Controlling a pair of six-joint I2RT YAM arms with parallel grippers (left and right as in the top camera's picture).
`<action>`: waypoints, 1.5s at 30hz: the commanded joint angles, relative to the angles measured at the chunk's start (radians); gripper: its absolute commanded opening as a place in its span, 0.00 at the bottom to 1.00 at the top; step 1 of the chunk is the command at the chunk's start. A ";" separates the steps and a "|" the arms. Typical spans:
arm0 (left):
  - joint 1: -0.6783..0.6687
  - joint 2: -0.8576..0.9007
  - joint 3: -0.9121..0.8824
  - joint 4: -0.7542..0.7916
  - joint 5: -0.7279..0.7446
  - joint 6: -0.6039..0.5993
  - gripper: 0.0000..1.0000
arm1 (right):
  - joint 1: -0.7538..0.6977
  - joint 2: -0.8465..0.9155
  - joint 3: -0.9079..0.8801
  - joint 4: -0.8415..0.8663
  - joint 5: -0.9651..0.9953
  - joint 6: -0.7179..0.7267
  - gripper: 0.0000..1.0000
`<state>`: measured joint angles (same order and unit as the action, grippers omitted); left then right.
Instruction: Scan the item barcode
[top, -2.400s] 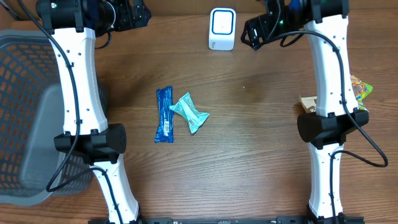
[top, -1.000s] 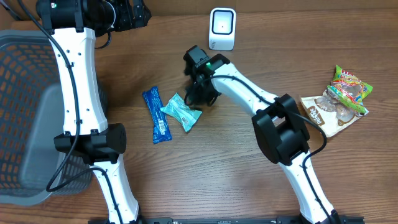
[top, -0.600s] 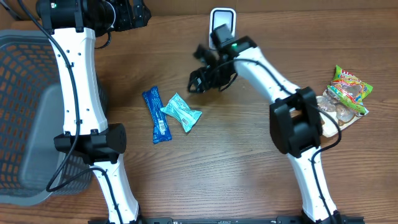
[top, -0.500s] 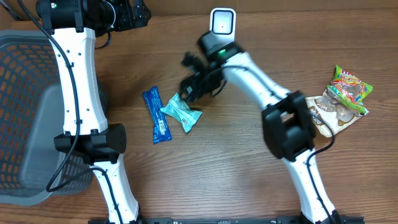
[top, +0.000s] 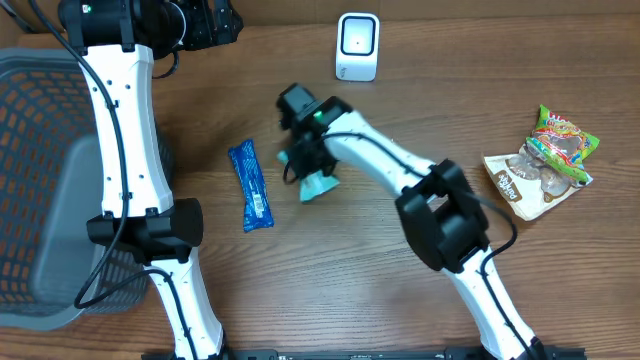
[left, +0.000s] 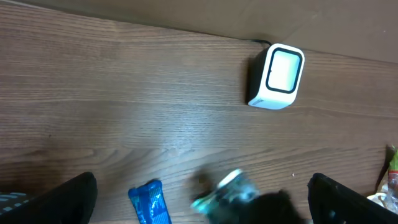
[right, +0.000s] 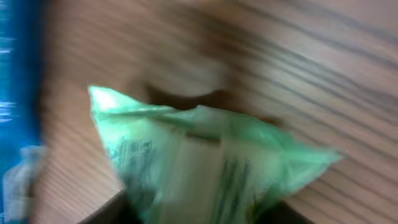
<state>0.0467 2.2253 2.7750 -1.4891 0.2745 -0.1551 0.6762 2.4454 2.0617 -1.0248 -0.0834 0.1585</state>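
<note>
A teal snack packet (top: 318, 186) sits mid-table under my right gripper (top: 305, 155). In the right wrist view the packet (right: 205, 162) fills the blurred frame between the two dark fingers, and the gripper (right: 199, 214) is half open over it. The left wrist view shows it too, as a blurred teal packet (left: 227, 190). A blue bar (top: 250, 186) lies just left of it. The white barcode scanner (top: 357, 46) stands at the table's far edge. My left gripper (top: 205, 25) hangs open high at the back left, its jaws wide apart over the table (left: 205, 208) with nothing between them.
A grey mesh basket (top: 40, 170) stands at the left edge. Two more snack bags (top: 545, 160) lie at the right edge. In the left wrist view the scanner (left: 277, 76) faces up and the blue bar (left: 149, 202) lies below it.
My right arm swung from near the scanner down onto the teal packet and its jaws are now opening over it. The packet shifted right and turned. The left arm stayed still.
</note>
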 joint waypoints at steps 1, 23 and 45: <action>-0.002 -0.015 0.014 0.004 0.006 -0.006 1.00 | -0.109 0.003 -0.012 -0.070 0.089 0.422 0.53; -0.002 -0.015 0.014 0.004 0.006 -0.006 1.00 | -0.388 0.003 -0.048 0.000 -0.435 -0.403 1.00; -0.002 -0.015 0.014 0.004 0.006 -0.006 1.00 | -0.389 0.003 -0.147 -0.014 -0.548 -0.421 0.32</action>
<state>0.0467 2.2253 2.7750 -1.4887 0.2741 -0.1551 0.2970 2.4134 1.9369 -1.0313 -0.5922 -0.2546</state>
